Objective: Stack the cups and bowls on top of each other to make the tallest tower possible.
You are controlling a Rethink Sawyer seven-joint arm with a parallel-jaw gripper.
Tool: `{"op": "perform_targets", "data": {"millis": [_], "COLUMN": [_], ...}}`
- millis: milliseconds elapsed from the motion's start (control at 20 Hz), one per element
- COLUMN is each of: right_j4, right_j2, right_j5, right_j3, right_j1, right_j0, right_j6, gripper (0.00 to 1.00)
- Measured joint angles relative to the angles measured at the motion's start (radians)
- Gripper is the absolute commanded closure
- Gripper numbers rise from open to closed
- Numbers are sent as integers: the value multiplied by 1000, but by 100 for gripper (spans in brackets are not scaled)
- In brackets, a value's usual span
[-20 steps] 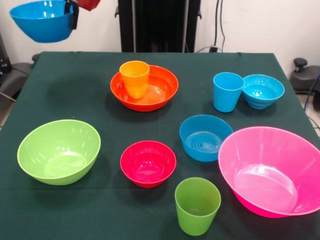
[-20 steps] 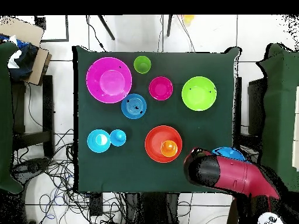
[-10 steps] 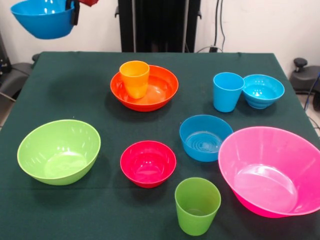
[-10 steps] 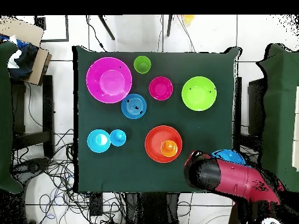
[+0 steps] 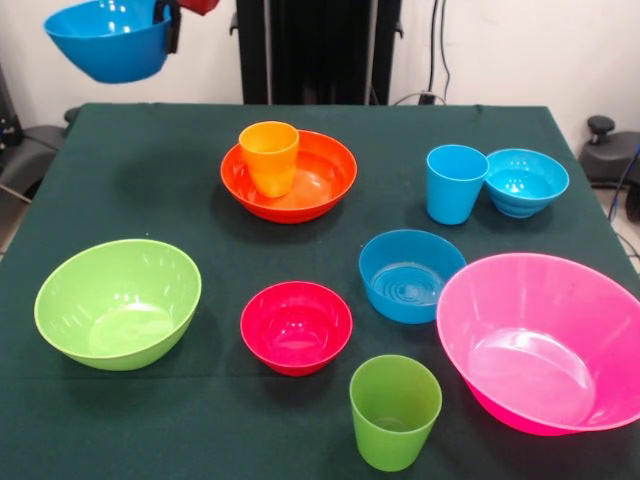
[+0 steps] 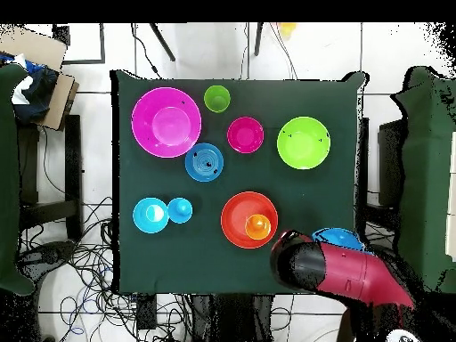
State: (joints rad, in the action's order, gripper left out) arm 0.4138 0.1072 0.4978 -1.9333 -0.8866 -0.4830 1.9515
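Gripper (image 5: 172, 22) clamped on the rim of the large blue bowl (image 5: 108, 38), held upright and high over the counter's (image 5: 130, 150) far-left corner in the front view. Judged next move: carry it to a base bowl; the lime green bowl (image 5: 118, 302) lies nearer the camera, almost straight below-forward; the orange bowl (image 5: 310, 180) to the right. Count: seven bowls (blue held, lime, orange, pink (image 5: 545, 340), medium blue (image 5: 410, 275), red (image 5: 296, 326), turquoise (image 5: 525, 181)); three cups: orange cup (image 5: 268, 157) standing inside the orange bowl, light blue cup (image 5: 455, 183) touching the turquoise bowl, green cup (image 5: 394, 411) near edge.
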Motion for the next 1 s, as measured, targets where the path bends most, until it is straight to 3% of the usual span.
{"op": "perform_targets", "data": {"millis": [1000], "right_j4": [-160], "right_j2": [1], "right_j5": [0], "right_j3": [-22], "right_j1": [6], "right_j0": [144], "right_j6": [0], "gripper": [100]}}
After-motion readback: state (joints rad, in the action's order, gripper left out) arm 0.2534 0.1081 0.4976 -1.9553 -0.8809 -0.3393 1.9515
